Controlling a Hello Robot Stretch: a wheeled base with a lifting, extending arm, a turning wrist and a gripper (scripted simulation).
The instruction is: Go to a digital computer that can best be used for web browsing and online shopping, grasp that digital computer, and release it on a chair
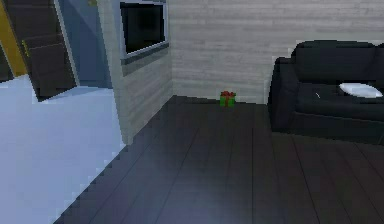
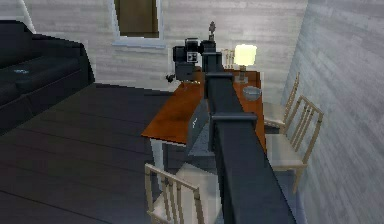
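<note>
**Arm stretched along a wooden surface**

The robot's dark arm (image 2: 235, 140) extends over a brown surface (image 2: 168, 116). Its jaws are at the far end, near a lit lamp (image 2: 246, 55) and a small dark statue (image 2: 211, 26). A grey flat object (image 2: 197, 116) lies just beside the arm. Pale wooden chairs (image 2: 298, 130) stand around, and a dark sofa (image 2: 40, 65) sits at left.

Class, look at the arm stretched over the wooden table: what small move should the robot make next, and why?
Probably draw the arm back a little. The tool sits near the table's far end, while a flat grey thing, possibly the computer, lies nearer on the tabletop beside the arm. Whether the tool holds anything cannot be told.
</note>
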